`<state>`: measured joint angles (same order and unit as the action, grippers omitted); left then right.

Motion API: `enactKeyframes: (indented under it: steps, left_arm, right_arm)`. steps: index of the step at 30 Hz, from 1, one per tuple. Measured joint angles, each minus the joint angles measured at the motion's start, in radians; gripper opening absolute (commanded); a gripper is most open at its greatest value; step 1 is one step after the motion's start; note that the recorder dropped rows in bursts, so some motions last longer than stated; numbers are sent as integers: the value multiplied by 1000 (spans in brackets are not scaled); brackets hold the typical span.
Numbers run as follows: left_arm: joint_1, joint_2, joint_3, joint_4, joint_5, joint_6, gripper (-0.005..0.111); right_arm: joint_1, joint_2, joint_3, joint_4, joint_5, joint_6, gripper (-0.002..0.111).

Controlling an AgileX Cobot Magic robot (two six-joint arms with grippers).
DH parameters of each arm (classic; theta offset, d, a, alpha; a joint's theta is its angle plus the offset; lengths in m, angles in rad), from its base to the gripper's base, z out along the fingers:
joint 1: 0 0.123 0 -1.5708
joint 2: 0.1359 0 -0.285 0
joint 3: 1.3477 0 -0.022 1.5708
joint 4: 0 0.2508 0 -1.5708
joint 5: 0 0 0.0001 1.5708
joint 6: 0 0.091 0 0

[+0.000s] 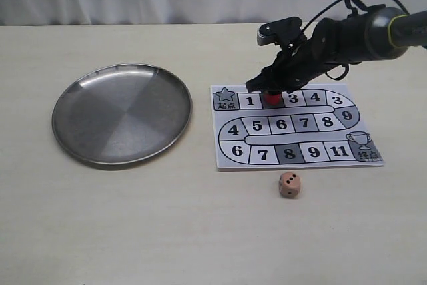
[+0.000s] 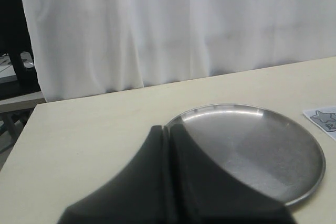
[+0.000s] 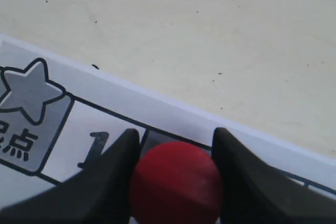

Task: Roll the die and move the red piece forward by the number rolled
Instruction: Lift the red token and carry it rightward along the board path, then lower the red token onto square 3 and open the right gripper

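Note:
The red piece (image 1: 272, 98) stands on the paper game board (image 1: 230, 158), on the square between 1 and 3. My right gripper (image 1: 272, 91) reaches down over it from the right. In the right wrist view both black fingers press the sides of the red piece (image 3: 176, 182), so the right gripper (image 3: 176, 134) is shut on it. The pinkish die (image 1: 289, 185) rests on the table just in front of the board, with dark pips showing. My left gripper (image 2: 168, 129) is shut and empty, and it is out of the exterior view.
A round steel plate (image 1: 87, 98) lies left of the board, and its rim (image 2: 294, 198) shows beyond the left fingers. The board's star start square (image 3: 31, 98) is beside square 1. A white curtain hangs behind the table.

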<state>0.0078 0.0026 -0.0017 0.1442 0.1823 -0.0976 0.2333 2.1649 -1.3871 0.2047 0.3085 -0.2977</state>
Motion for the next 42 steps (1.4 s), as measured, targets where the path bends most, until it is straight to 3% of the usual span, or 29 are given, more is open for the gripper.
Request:
enactKeyframes:
  steps: [10, 21, 34, 42]
  left_arm:
    - [0, 0, 0, 0, 0, 0, 0]
    - [0, 0, 0, 0, 0, 0, 0]
    - [0, 0, 0, 0, 0, 0, 0]
    - [0, 0, 0, 0, 0, 0, 0]
  right_arm:
    - [-2, -14, 2, 0, 18, 0, 4]
    - [-59, -237, 2, 0, 19, 0, 4]
    - [-74, -15, 4, -36, 42, 0, 4]
    - [-78, -8, 2, -45, 44, 0, 4]
